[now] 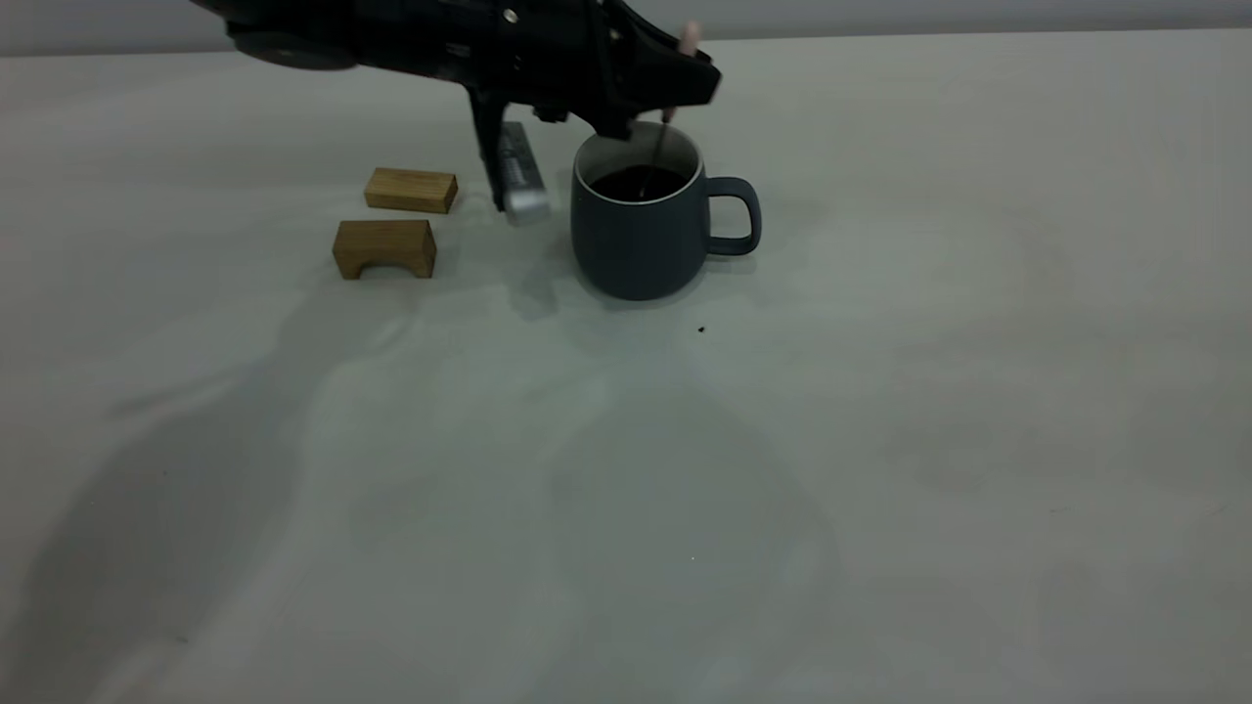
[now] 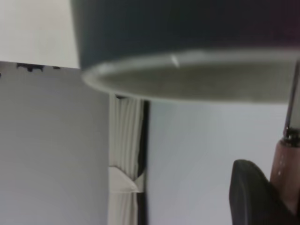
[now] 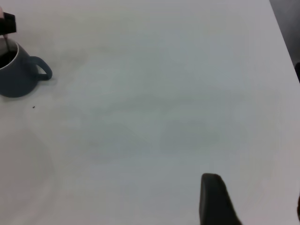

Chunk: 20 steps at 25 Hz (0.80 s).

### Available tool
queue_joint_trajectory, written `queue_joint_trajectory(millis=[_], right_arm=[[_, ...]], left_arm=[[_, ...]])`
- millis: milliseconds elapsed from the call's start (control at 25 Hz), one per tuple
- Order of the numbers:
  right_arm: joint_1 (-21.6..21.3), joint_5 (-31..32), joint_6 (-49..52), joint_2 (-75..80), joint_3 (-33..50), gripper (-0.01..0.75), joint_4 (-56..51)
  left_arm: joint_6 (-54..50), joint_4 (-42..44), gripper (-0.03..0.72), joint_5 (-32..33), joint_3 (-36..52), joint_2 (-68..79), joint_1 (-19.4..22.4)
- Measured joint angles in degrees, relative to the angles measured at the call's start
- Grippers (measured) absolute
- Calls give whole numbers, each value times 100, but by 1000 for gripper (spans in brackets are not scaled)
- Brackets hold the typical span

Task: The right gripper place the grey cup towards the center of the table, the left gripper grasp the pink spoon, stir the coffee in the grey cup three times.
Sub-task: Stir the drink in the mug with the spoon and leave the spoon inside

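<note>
Left tool (image 1: 675,98) clamps pink spoon (image 1: 689,39), bowl in coffee (image 1: 638,183); no legible writing.

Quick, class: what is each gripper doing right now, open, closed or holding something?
Left gripper: closed on the pink spoon, above the grey cup.
Right gripper: open, holding nothing.
</note>
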<state>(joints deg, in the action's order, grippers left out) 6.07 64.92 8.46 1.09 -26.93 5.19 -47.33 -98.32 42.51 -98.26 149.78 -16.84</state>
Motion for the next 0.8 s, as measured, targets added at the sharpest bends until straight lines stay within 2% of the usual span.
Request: queue_joint_trajectory(millis=[280, 480, 800], right_arm=[[0, 0, 0, 0, 0, 452, 0], [0, 0, 0, 0, 0, 452, 0], [0, 0, 0, 0, 0, 452, 0]], left_arm=[[154, 78, 127, 534, 0, 0, -93], [-427, 619, 127, 818, 0, 0, -27], [-656, 749, 127, 597, 0, 0, 245]])
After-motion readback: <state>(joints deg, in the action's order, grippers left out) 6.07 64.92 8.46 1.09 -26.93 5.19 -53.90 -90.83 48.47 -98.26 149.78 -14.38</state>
